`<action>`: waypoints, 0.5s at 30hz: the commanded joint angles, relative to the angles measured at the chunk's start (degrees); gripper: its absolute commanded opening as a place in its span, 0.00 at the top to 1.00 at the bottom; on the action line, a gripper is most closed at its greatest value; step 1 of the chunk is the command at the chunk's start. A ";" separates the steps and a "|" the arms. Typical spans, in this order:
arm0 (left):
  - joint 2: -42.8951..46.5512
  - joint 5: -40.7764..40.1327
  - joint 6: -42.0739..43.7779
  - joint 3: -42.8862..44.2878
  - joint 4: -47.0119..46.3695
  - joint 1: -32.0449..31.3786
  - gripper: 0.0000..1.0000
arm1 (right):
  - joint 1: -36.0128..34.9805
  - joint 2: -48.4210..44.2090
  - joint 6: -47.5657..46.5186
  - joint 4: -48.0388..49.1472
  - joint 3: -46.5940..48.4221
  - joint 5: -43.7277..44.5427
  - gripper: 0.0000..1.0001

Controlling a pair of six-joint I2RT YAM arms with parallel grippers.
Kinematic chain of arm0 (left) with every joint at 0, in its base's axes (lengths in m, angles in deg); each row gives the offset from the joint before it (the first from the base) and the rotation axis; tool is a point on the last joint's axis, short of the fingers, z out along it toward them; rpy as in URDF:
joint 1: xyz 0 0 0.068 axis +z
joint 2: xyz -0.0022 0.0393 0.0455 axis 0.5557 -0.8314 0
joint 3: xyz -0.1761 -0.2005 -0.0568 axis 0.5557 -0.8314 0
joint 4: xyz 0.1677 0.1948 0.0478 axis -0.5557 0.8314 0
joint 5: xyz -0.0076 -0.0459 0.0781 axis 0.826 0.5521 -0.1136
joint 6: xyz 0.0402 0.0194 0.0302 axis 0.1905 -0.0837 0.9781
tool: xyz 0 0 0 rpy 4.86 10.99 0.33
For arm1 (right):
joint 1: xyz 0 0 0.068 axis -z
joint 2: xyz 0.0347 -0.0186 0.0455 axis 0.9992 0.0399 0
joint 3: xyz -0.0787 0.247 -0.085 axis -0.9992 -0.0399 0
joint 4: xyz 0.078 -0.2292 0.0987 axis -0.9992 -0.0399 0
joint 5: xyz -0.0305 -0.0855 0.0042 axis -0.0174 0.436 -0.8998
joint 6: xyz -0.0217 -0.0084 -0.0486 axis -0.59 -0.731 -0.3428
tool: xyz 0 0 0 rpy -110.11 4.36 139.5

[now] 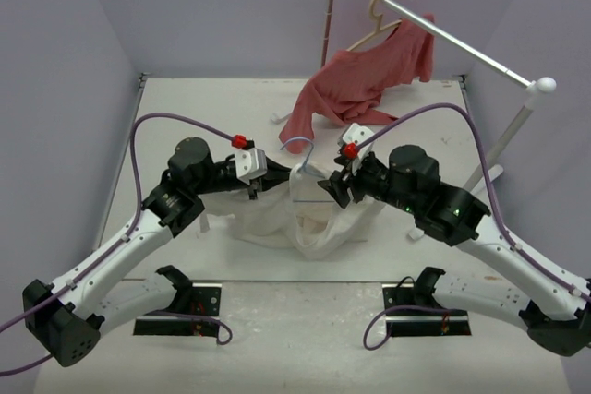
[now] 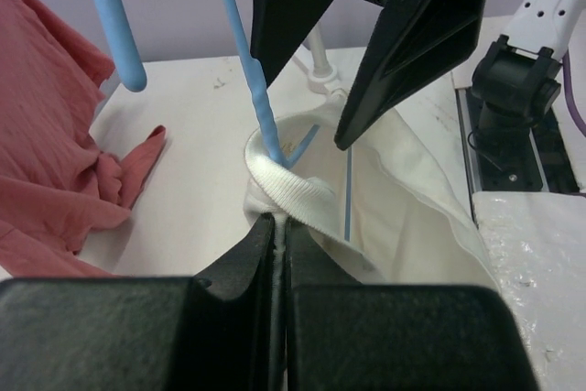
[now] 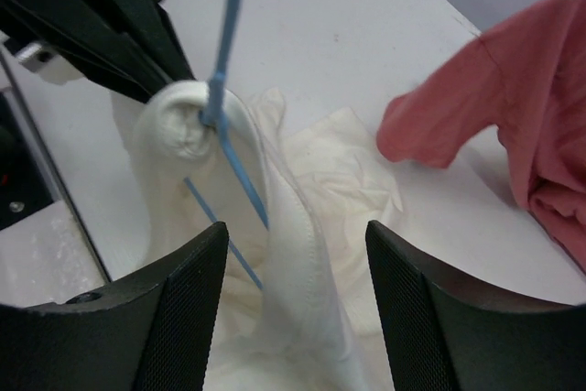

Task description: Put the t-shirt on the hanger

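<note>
The cream-white t-shirt (image 1: 309, 223) lies bunched at the table's middle, its collar lifted. The light-blue wire hanger (image 1: 297, 145) stands in the neck opening with its hook up and its wires running down inside the shirt. My left gripper (image 1: 265, 179) is shut on the ribbed collar (image 2: 291, 191), right beside the hanger's neck (image 2: 259, 89). My right gripper (image 1: 336, 187) is open just right of the collar. In the right wrist view its fingertips (image 3: 212, 243) straddle a raised fold of the t-shirt (image 3: 307, 254) without touching it. The hanger (image 3: 225, 61) passes through the bunched collar there.
A salmon-red shirt (image 1: 360, 85) hangs from a beige hanger (image 1: 379, 20) on a white rail (image 1: 443, 34) at the back right, and drapes onto the table. It shows at left in the left wrist view (image 2: 46, 144) and at right in the right wrist view (image 3: 513, 107).
</note>
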 commanded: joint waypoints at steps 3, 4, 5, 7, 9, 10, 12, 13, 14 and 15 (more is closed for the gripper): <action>0.26 4.59 -1.34 2.31 -2.79 0.52 1.00 | -0.15 -0.26 0.81 8.97 5.68 -13.91 0.35; 0.23 5.04 -1.44 2.31 -2.83 0.52 1.00 | -0.15 -0.11 1.58 9.38 6.42 -14.06 0.34; 0.07 5.50 -1.62 2.31 -3.01 0.52 1.00 | -0.15 0.72 2.26 9.62 7.68 -14.06 0.34; -0.21 6.30 -1.93 2.31 -3.32 0.52 1.00 | -0.15 2.31 3.66 10.16 10.05 -13.81 0.34; -0.47 6.77 -2.36 2.29 -3.79 0.52 1.00 | -0.15 4.50 5.77 10.76 12.21 -12.16 0.36; -0.54 6.98 -2.65 2.22 -4.21 0.52 1.00 | -0.15 5.23 7.59 10.82 12.73 -11.34 0.37; -0.62 7.07 -3.24 2.14 -4.89 0.52 1.00 | -0.15 7.36 7.96 10.05 14.43 -10.99 0.39; -0.54 7.15 -3.34 2.14 -5.42 0.52 1.00 | -0.15 8.93 8.14 9.26 15.31 -10.81 0.40; -0.61 7.30 -3.77 2.35 -5.64 0.52 1.00 | -0.15 9.46 8.42 9.89 14.97 -11.52 0.41; -0.62 7.33 -3.87 2.40 -5.69 0.52 1.00 | -0.22 9.58 8.49 10.44 14.76 -11.68 0.42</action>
